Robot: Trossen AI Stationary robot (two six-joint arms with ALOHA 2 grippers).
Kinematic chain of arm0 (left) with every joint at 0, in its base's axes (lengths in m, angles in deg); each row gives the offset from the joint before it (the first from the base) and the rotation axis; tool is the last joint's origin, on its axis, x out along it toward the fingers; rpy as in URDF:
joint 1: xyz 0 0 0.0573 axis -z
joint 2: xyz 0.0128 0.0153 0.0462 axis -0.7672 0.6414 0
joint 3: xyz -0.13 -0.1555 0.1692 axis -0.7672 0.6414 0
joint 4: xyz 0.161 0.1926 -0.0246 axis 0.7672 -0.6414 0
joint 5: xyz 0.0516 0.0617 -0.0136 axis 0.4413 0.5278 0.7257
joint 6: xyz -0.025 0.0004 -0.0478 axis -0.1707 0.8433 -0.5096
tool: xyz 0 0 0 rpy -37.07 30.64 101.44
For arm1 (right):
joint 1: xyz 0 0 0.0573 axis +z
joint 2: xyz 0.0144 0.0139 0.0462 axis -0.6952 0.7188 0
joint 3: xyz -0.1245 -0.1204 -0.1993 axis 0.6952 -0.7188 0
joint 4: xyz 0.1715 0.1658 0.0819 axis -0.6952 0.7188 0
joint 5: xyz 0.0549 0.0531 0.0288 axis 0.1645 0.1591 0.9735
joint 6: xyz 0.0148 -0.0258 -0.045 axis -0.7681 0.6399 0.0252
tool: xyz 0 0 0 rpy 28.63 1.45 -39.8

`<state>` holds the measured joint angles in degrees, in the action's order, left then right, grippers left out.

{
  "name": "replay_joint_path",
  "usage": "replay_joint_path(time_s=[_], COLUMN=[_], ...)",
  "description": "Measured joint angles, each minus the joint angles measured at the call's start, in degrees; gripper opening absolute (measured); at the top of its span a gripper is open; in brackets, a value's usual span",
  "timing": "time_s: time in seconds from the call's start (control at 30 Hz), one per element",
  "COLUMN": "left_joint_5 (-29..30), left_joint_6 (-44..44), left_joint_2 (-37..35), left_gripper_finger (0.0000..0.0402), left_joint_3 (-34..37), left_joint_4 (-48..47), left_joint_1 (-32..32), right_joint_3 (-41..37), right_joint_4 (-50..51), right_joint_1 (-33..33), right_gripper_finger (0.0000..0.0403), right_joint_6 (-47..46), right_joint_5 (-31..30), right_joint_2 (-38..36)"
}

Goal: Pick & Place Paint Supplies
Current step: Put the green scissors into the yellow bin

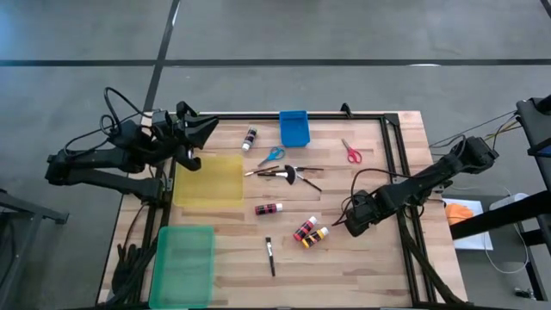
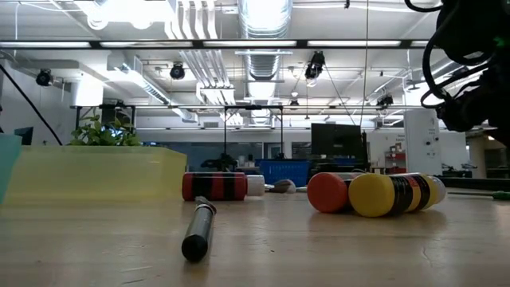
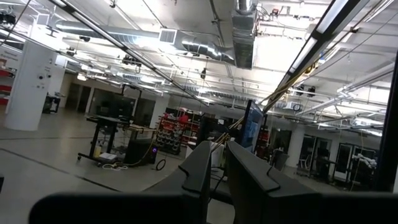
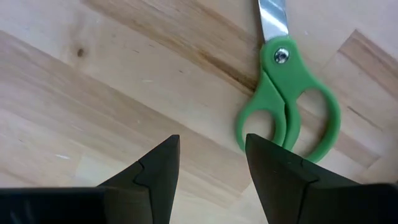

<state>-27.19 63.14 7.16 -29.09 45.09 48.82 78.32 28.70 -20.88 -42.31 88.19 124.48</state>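
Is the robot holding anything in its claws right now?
No. The right gripper hangs open over the table with the green scissors just ahead, not gripped. The left gripper is nearly closed on nothing, off by the table's far left edge.

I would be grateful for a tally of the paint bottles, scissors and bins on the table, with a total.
Paint bottles: 4 (dark, red, red-orange, yellow)
Scissors: 3 (blue, red, green, seen only in the right wrist view)
Bins: 3 (blue, yellow, green)
Total: 10
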Motion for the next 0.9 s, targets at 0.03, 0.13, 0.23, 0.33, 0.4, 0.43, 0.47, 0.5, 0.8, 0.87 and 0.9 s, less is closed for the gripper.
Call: replay_joint_path(time_s=[0.03, 0.13, 0.23, 0.33, 0.4, 0.43, 0.47, 0.5, 0.8, 0.87, 0.9], left_joint_5=[0.0, 0.0, 0.0, 0.0, 0.0, 0.0, 0.0, 0.0, 0.0, 0.0, 0.0], left_joint_6=[0.0, 0.0, -0.9, -1.0, -1.1, -1.1, -1.1, -1.1, -1.1, -1.1, -1.1], left_joint_2=[0.0, 0.0, 0.0, 0.0, 0.0, 0.0, 0.0, 0.0, 0.0, 0.0, 0.0], left_gripper_finger=[0.0061, 0.0061, 0.0061, 0.0061, 0.0061, 0.0061, 0.0061, 0.0061, 0.006, 0.006, 0.006], left_joint_3=[0.0, 0.0, 0.0, 0.0, 0.0, 0.0, 0.0, 0.0, 0.0, 0.0, 0.0], left_joint_4=[0.0, -0.1, -0.1, -0.2, -0.2, -0.2, -0.2, -0.2, -0.1, -0.1, -0.1], left_joint_1=[0.0, 0.0, 0.0, 0.0, 0.0, 0.0, 0.0, 0.0, 0.0, 0.0, 0.0], right_joint_3=[-0.1, -0.6, -1.6, -2.8, -3.4, -3.4, -3.3, -3.3, -3.5, -3.7, -3.8], right_joint_4=[0.0, -0.2, -1.4, -4.9, -6.6, -7.0, -7.1, -7.2, -8.3, -8.3, -8.4], right_joint_1=[-0.1, -0.4, -0.4, -0.4, -0.4, -0.3, -0.3, -0.3, -0.3, -0.4, -0.4], right_gripper_finger=[0.0182, 0.0182, 0.0182, 0.0182, 0.0182, 0.0182, 0.0182, 0.0182, 0.0179, 0.0174, 0.0169], right_joint_6=[0.6, 1.7, 1.9, 2.7, 2.9, 2.9, 2.8, 2.8, 1.7, 1.6, 1.6], right_joint_5=[0.0, -0.1, -0.2, -0.1, 0.1, 0.0, 0.0, 0.1, 0.3, 0.3, 0.3], right_joint_2=[0.0, 0.0, -0.1, -0.1, -0.2, -0.1, -0.2, -0.3, -0.8, -0.5, -0.4])
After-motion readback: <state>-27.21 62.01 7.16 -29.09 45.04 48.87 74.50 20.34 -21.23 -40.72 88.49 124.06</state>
